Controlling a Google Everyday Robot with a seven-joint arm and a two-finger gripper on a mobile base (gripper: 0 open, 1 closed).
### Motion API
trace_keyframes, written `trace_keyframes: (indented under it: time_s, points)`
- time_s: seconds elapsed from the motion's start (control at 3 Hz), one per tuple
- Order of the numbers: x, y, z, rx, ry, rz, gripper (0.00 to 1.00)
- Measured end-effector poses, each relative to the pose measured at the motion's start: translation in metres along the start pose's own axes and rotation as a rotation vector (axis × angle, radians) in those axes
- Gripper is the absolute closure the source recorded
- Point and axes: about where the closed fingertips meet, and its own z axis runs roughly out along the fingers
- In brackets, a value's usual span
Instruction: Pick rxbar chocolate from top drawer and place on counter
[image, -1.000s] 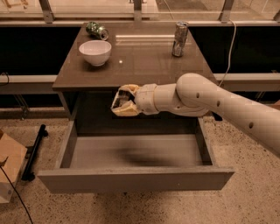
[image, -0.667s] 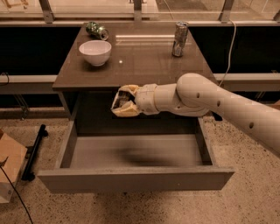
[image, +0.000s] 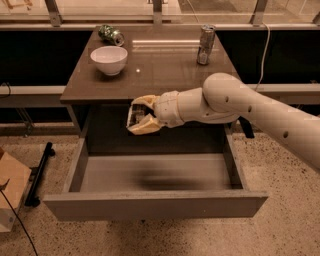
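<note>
My gripper (image: 137, 115) hangs above the open top drawer (image: 150, 206), just below the counter's (image: 165, 65) front edge. Its pale fingers (image: 145, 125) are shut on the rxbar chocolate (image: 132, 115), a small dark bar with white print, held upright between them. The drawer is pulled fully out. Its pale grey inside shows only the arm's shadow. My arm reaches in from the right.
A white bowl (image: 109, 59) stands at the counter's left. A crushed green can (image: 111, 34) lies at the back left. A silver can (image: 205, 45) stands at the back right. A cardboard box (image: 11, 190) and a black bar (image: 39, 172) lie on the floor at left.
</note>
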Motion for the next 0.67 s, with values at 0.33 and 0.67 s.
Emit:
trace_keyframes:
  time_s: [0.33,0.67]
  points:
    - [-0.017,0.007,-0.023,-0.035,0.012,-0.062,1.0]
    - [-0.032,-0.009,-0.05,0.011,0.054,-0.098,1.0]
